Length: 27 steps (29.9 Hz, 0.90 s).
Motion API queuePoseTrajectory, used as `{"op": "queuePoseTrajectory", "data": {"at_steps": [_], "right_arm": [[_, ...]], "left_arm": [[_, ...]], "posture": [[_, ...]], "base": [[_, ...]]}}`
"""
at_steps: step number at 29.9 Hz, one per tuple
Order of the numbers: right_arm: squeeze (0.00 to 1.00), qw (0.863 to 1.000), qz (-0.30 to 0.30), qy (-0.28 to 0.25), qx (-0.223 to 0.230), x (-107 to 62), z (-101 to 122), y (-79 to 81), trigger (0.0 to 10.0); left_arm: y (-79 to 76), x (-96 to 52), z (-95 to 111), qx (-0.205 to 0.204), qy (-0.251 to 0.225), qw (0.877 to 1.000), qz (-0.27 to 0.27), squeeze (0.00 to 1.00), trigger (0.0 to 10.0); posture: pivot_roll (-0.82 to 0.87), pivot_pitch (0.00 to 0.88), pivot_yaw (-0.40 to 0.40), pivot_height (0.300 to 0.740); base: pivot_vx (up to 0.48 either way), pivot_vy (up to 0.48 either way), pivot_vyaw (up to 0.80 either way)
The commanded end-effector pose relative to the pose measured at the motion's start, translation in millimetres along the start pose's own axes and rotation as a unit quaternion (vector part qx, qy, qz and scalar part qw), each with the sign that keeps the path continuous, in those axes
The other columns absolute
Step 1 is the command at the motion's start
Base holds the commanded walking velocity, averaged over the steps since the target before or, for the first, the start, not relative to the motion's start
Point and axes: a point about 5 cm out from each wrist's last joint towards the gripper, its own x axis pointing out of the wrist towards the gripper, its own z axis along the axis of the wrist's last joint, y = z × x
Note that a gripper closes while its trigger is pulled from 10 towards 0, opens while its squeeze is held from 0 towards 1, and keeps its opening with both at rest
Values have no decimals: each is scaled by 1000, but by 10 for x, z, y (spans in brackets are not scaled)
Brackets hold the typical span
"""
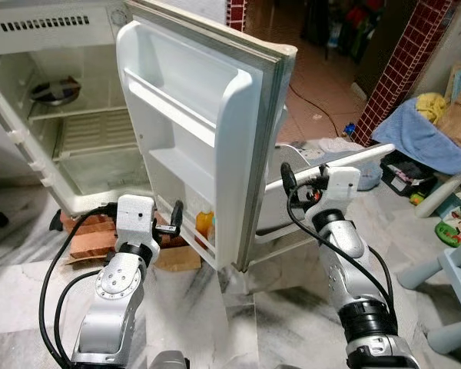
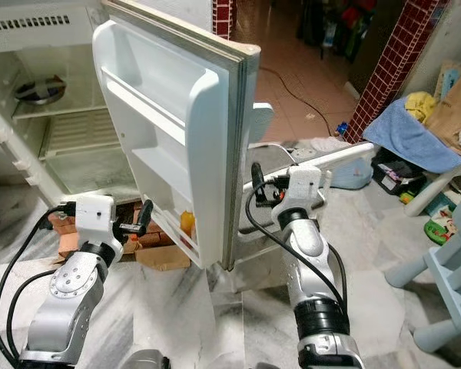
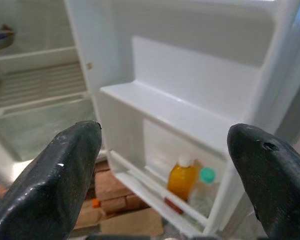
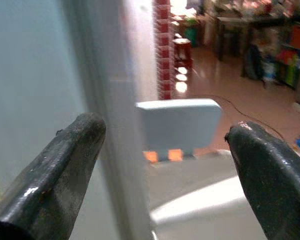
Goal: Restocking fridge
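Both sets of jaws spread and empty at the open fridge door (image 1: 207, 131).

The left gripper (image 3: 162, 175) faces the door's bottom shelf (image 3: 160, 200), where an orange bottle (image 3: 182, 180) stands beside a green-capped bottle (image 3: 204, 187); their labels are unreadable. The right gripper (image 4: 162, 150) is just beside the door's outer edge, background blurred.

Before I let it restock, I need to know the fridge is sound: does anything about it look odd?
Yes. The fridge stands upright, propped on bricks, its door standing open. An orange bottle sits in the lowest door shelf.
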Motion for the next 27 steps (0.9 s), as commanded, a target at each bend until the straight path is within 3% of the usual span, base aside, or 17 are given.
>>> {"op": "queuePoseTrajectory", "data": {"at_steps": [1, 8, 14, 15, 16, 17, 18, 20, 21, 22, 23, 24, 27], "right_arm": [[0, 1000, 15, -17, 5, 96, 86, 30, 10000], [0, 998, 44, -36, 4, 446, 326, 139, 10000], [0, 996, 82, -37, 25, 570, 405, 270, 10000], [0, 983, 168, -41, 67, 622, 486, 500, 10000], [0, 983, 168, -41, 67, 622, 486, 500, 10000], [0, 958, 258, -47, 118, 597, 558, 705, 10000], [0, 958, 258, -47, 118, 597, 558, 705, 10000], [0, 939, 304, -52, 149, 563, 597, 795, 10000], [0, 922, 348, -51, 164, 495, 612, 862, 10000], [0, 891, 410, -45, 190, 358, 626, 944, 10000], [0, 891, 410, -45, 190, 358, 626, 944, 10000], [0, 875, 440, -35, 198, 244, 590, 959, 10000], [0, 876, 442, -27, 190, 203, 543, 942, 10000]], "left_arm": [[9, -17, 3, 2, 6, 1000, 1, 0, 10000], [7, -86, 22, 4, 13, 1000, 4, 0, 10000], [21, -117, -1, 4, 20, 1000, 8, 0, 10000], [28, -133, -2, 5, 22, 1000, 10, 0, 10000], [28, -133, -2, 5, 22, 1000, 10, 0, 10000], [34, -146, 3, 7, 23, 1000, 11, 0, 10000], [34, -146, 3, 7, 23, 1000, 11, 0, 10000], [38, -156, 8, 8, 24, 1000, 12, 0, 10000], [40, -163, 10, 9, 24, 1000, 13, 0, 10000], [41, -175, 12, 9, 26, 1000, 13, 0, 10000], [41, -175, 12, 9, 26, 1000, 13, 0, 10000], [42, -184, 8, 10, 27, 999, 13, 0, 10000], [41, -186, 4, 10, 28, 999, 12, 0, 10000]], "posture": [[163, 0, -55, 740], [196, 0, -73, 740], [212, 0, -80, 740], [224, 0, -85, 740], [224, 0, -85, 740], [227, 0, -86, 740], [227, 0, -86, 740], [227, 0, -86, 740], [226, 1, -85, 740], [224, 5, -84, 740], [224, 5, -84, 740], [219, 8, -81, 740], [219, 8, -81, 740]], "base": [[0, 0, 0], [0, 0, 0], [0, 0, 0], [0, 0, 0], [0, 0, 0], [0, 0, 0], [0, 0, 0], [0, 0, 0], [0, 0, 0], [0, 0, 0], [0, 0, 0], [0, 0, 0], [0, 0, 0]]}}
